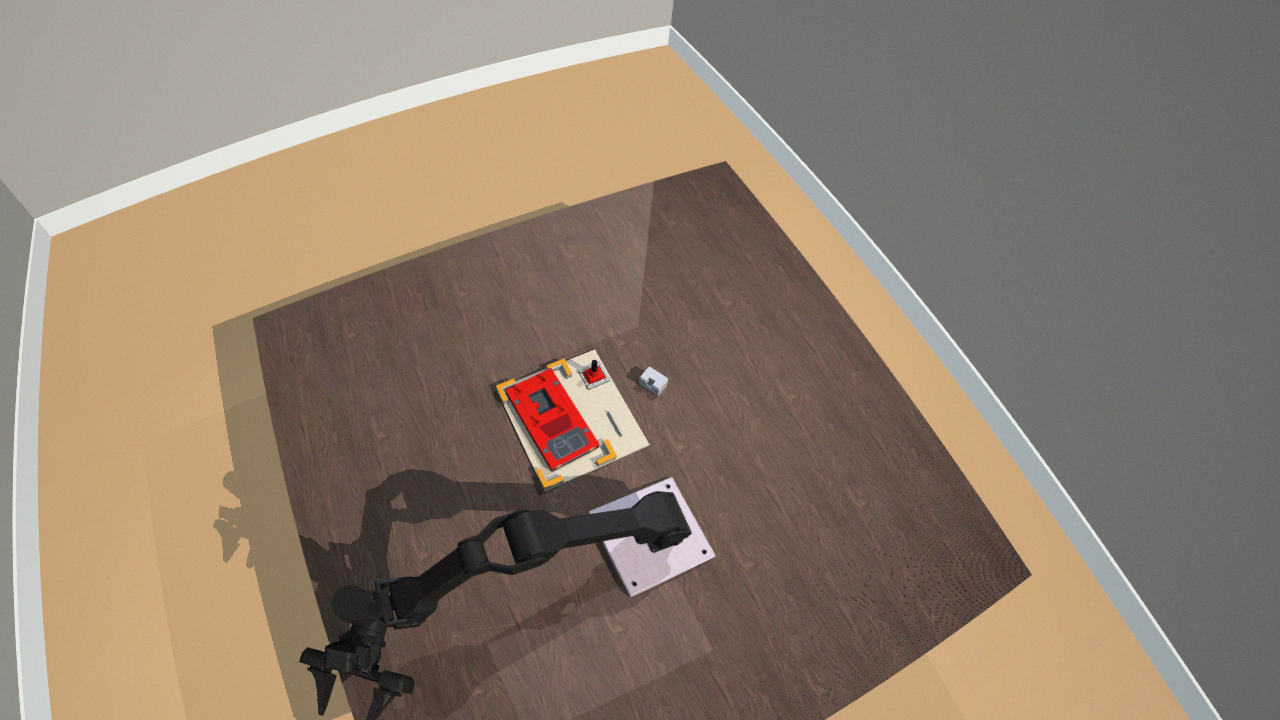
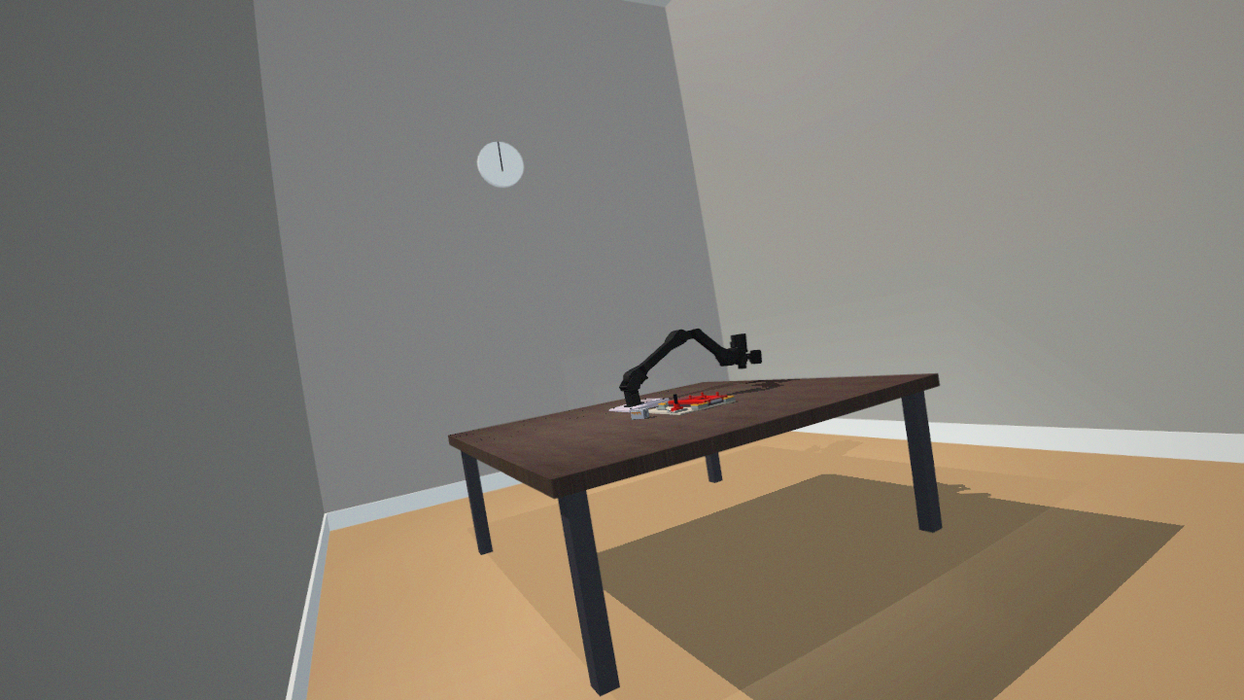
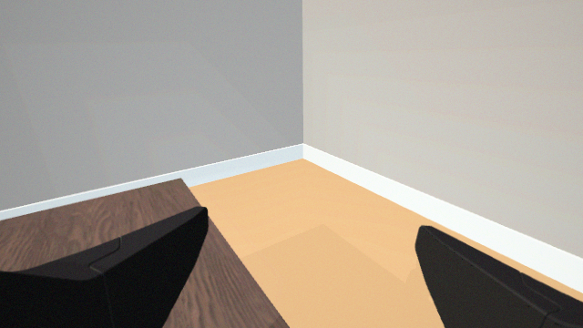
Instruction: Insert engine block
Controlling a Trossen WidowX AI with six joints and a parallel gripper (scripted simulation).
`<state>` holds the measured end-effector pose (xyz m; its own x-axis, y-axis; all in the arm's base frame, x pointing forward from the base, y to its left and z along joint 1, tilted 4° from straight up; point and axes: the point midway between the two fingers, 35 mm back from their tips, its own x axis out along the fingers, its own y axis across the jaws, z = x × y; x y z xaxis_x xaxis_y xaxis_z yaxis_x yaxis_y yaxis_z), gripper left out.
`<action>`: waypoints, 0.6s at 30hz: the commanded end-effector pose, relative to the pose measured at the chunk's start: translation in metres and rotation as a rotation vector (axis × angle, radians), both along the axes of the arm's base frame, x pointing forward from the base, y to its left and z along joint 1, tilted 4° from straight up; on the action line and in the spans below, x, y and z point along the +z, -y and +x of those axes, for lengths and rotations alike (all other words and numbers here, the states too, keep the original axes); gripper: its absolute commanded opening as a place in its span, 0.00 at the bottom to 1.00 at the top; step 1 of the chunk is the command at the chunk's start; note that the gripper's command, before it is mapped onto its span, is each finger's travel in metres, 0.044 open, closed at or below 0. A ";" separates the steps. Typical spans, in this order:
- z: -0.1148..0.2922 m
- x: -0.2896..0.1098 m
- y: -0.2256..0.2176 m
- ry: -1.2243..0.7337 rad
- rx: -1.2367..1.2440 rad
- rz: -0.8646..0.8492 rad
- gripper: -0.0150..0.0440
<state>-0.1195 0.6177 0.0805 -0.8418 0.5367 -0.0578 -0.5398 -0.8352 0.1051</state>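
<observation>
The red car body (image 1: 547, 420) (image 2: 696, 400) lies on a beige board (image 1: 629, 428) in the middle of the table, with a dark rectangular opening (image 1: 540, 398) near its far end. The engine block (image 1: 654, 381) (image 2: 640, 415), a small grey-white block, lies on the table to the right of the board, apart from it. My gripper (image 1: 350, 702) (image 2: 754, 357) (image 3: 311, 227) is open and empty. It hangs high over the table's edge, far from the car body and the block, and faces a room corner. Neither object shows in the wrist view.
A small red stand with a black peg (image 1: 593, 374) sits on the board's far right corner. Orange corner brackets (image 1: 605, 452) hold the car body. The arm's grey base plate (image 1: 684, 559) lies in front of the board. The table edge (image 3: 237, 264) runs just under the gripper.
</observation>
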 end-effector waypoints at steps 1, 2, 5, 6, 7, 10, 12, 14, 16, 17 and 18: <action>0.000 0.000 0.000 0.000 0.000 0.000 0.98; 0.001 0.000 0.000 0.000 -0.002 -0.001 1.00; 0.015 0.002 -0.003 0.000 -0.034 -0.015 1.00; 0.024 0.004 -0.004 0.000 -0.053 -0.023 1.00; 0.034 0.005 -0.006 0.000 -0.076 -0.033 1.00; 0.068 0.010 -0.009 -0.001 -0.152 -0.066 1.00; 0.091 0.013 -0.010 -0.004 -0.202 -0.093 1.00; 0.114 0.015 -0.009 -0.010 -0.255 -0.127 1.00; 0.137 0.017 -0.008 -0.016 -0.308 -0.160 1.00; 0.149 0.018 -0.006 -0.020 -0.334 -0.177 1.00; 0.160 0.019 -0.005 -0.024 -0.360 -0.193 1.00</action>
<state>0.0159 0.6260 0.0972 -0.6484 0.7474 -0.1448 -0.7574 -0.6142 0.2216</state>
